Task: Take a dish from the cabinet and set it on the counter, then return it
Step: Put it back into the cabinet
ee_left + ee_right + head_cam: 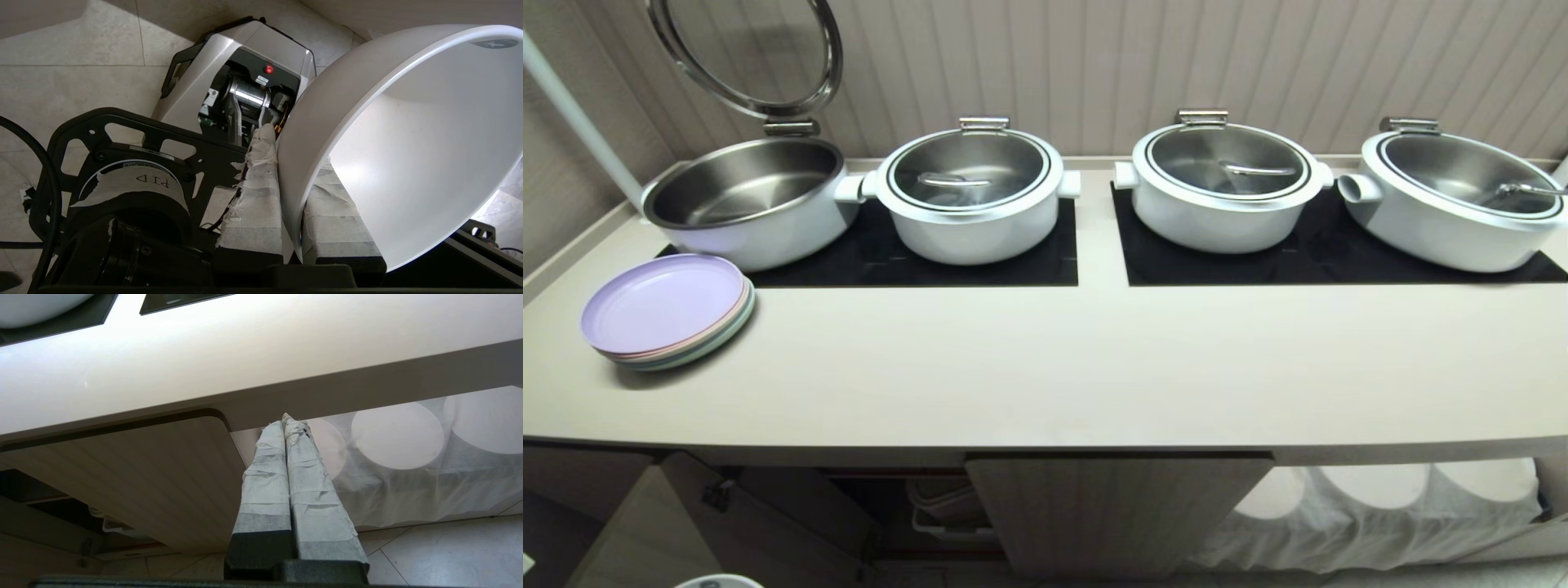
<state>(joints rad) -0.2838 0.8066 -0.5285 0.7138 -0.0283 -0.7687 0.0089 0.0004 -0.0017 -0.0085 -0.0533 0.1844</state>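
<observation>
In the left wrist view the dish [408,143], a deep white bowl with a small dark mark inside its rim, is tilted on its side above the tiled floor. My left gripper [296,151] is shut on its wall, with one taped finger [257,196] outside and the other inside. The counter [1045,367] runs across the head view, with the cabinet below it: one ribbed door [1111,514] is closed and the dark interior [890,506] is open to its left. My right gripper [284,418] is shut and empty, hanging below the counter's front edge. Neither arm shows in the head view.
A stack of pastel plates [666,310] lies at the counter's left end. Several white pots stand on black mats [1209,261] at the back; the leftmost pot [743,196] has its lid raised. A white cloth [1380,514] hangs under the counter at the right. My base [237,81] is below the dish.
</observation>
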